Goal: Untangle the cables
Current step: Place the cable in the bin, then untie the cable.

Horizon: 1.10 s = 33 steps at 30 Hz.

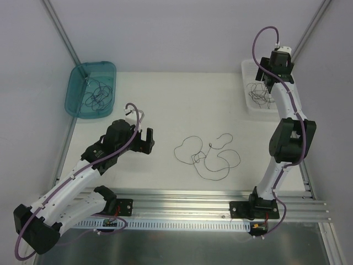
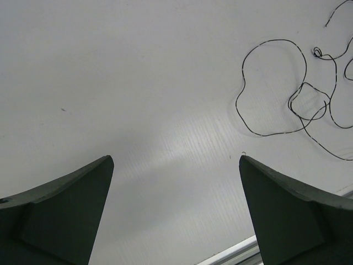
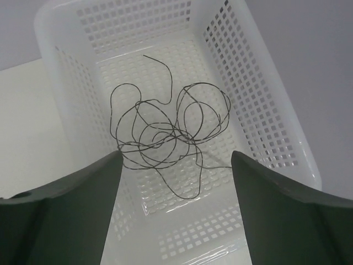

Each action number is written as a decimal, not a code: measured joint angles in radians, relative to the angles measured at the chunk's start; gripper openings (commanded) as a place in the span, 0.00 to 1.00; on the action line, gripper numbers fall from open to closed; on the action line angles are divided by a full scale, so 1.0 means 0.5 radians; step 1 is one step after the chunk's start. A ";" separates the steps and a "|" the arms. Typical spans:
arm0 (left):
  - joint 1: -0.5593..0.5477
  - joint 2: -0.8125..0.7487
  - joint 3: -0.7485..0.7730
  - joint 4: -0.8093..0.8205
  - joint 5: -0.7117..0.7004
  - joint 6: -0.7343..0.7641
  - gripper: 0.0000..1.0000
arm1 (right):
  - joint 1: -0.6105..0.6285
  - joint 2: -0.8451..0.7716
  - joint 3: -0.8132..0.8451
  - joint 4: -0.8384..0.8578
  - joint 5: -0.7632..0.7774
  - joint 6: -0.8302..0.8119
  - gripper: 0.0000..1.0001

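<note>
The white table point(image 1: 165, 99) carries a translucent teal plastic bin point(image 1: 70, 95) at its far left corner and a white perforated plastic basket point(image 3: 253, 99) at its far right; the left gripper point(image 2: 176, 160), wide open and empty, hovers over the table's left half; the right gripper point(image 3: 176, 157), jaws apart, holding nothing, hangs over that far right corner; thin dark wiry cables point(image 1: 197, 158) lie knotted mid-table, more in both containers; pinching crossed strands together would likely tighten the knot.

Thin dark cables point(image 1: 197, 158), loosely tangled.

cables point(image 2: 304, 84) cut by right edge; maybe knotted
</note>
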 measured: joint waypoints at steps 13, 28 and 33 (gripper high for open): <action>0.012 0.024 0.000 0.000 0.308 0.047 0.99 | 0.486 -1.009 -0.912 -0.314 -0.315 0.462 0.68; 0.013 0.069 0.000 0.000 0.398 0.060 0.99 | 1.241 -1.006 -1.741 -0.361 -0.421 1.238 0.47; 0.013 0.100 0.000 0.000 0.385 0.060 0.99 | 1.310 -0.817 -1.741 -0.259 -0.375 1.344 0.40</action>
